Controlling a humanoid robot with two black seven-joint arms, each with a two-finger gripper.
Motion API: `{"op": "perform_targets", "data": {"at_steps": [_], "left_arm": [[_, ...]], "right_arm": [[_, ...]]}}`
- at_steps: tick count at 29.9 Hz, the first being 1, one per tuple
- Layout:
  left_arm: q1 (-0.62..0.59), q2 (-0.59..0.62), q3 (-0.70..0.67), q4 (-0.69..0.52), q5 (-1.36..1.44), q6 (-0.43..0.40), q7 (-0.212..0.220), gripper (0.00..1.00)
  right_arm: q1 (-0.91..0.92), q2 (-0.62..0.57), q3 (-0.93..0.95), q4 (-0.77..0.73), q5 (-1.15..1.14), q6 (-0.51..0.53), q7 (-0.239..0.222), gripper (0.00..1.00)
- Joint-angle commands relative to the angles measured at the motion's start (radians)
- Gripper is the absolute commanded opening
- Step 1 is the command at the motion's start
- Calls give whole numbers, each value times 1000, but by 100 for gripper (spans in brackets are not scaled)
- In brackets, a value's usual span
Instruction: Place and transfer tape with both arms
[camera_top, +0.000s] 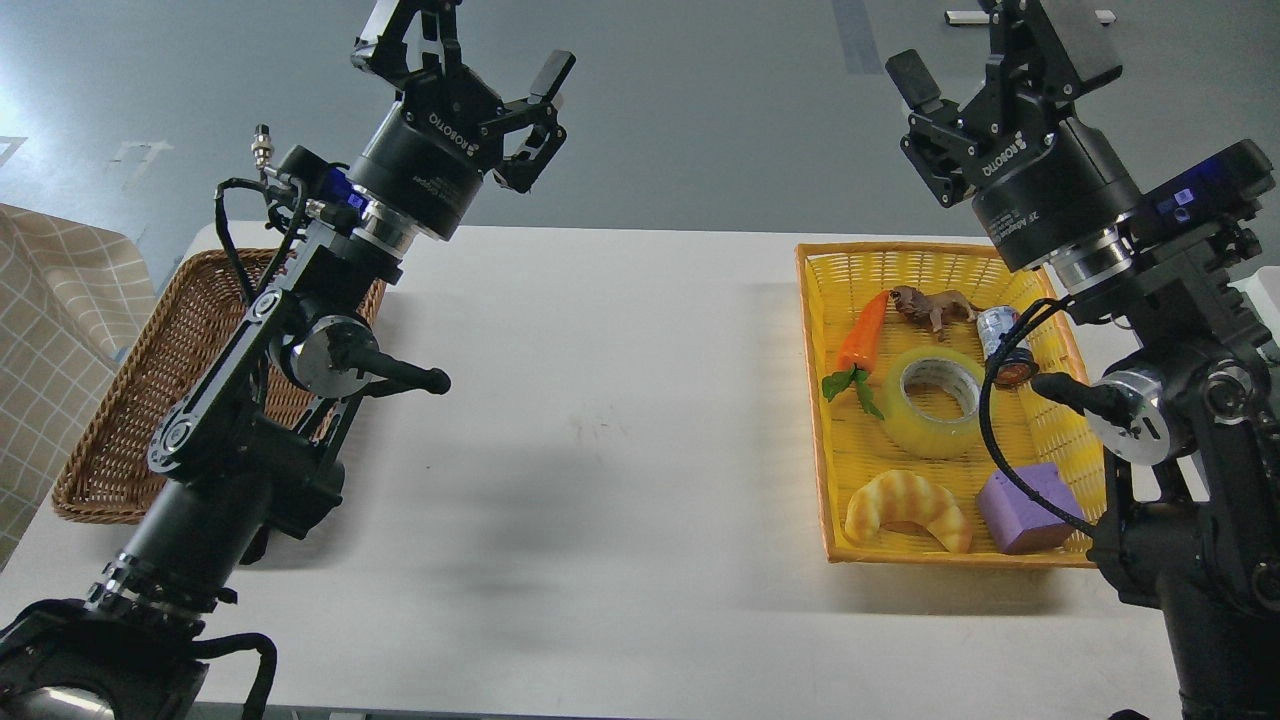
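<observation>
Yellow tape flat in yellow basket, untouched | left claw spread wide, empty | right claw raised, empty, opening unclear | wicker basket likely destination

Black jointed arms, ROBOTIQ-marked wrists, looping black cables

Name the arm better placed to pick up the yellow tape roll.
Right. Its open end effector hangs above the yellow basket holding the translucent yellow tape roll; the left end effector is across the table.
</observation>
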Motion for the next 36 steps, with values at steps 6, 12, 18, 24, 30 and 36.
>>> {"op": "perform_targets", "data": {"at_steps": [6, 12, 18, 24, 30, 36], "left_arm": [[3, 2, -4, -9, 0, 35, -46, 98], [6, 5, -1, -8, -2, 30, -44, 98], [6, 5, -4, -9, -2, 26, -49, 98], [6, 0, -9, -8, -5, 30, -55, 98], [7, 2, -10, -8, -5, 30, -55, 98], [7, 0, -12, -8, -28, 32, -72, 98]], "right_arm": [[-10, 0, -2, -3, -1, 0, -2, 99], [-13, 0, -2, -3, 0, 0, -2, 99], [-13, 0, -2, -2, 0, 0, -2, 99], [-18, 0, 5, 0, 0, -9, 0, 99], [-18, 0, 5, 0, 0, -8, 0, 99], [-19, 0, 11, 1, 0, -15, 0, 99]]}}
